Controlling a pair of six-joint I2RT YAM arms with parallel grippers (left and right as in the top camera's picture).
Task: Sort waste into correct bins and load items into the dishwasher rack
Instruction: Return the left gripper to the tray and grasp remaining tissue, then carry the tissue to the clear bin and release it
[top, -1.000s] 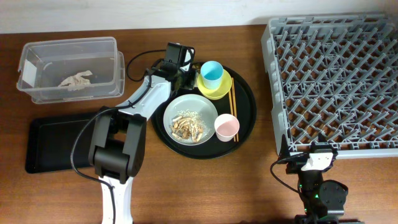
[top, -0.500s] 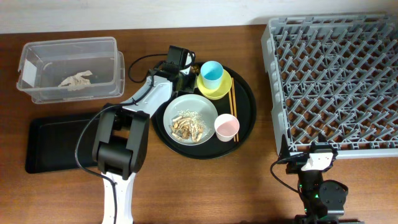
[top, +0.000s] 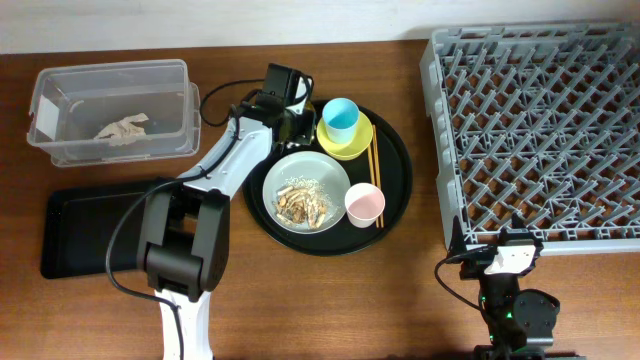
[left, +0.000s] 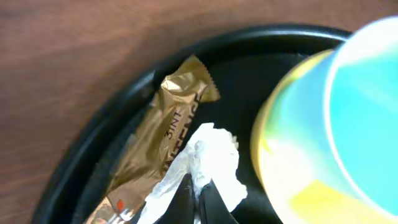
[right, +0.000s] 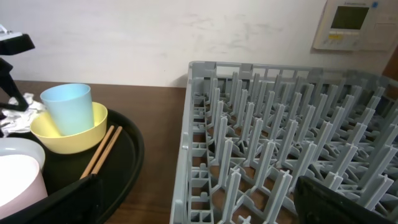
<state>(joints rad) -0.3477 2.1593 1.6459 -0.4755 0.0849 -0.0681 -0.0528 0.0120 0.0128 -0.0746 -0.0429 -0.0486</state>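
My left gripper (left: 200, 198) is shut on a piece of crumpled white paper (left: 214, 155) at the far left of the round black tray (top: 397, 190). The paper lies over a gold-brown wrapper (left: 168, 124). In the overhead view the left gripper (top: 295, 120) is beside the yellow bowl (top: 352, 147), which holds the light-blue cup (top: 341, 118). The grey plate (top: 330, 172) carries food scraps (top: 302, 203). The pink cup (top: 365, 203) stands next to it. My right gripper (right: 199, 205) is open and empty at the near edge of the grey rack (top: 535, 130).
The clear tub (top: 60, 150) at the far left holds another crumpled paper (top: 122, 128). The shallow black rectangular tray (top: 90, 230) lies in front of it. Wooden chopsticks (top: 373, 180) lie on the round tray beside the bowl.
My left arm has shifted a little to the far left, with its wrist still over the round tray's far-left rim. The right arm has not moved.
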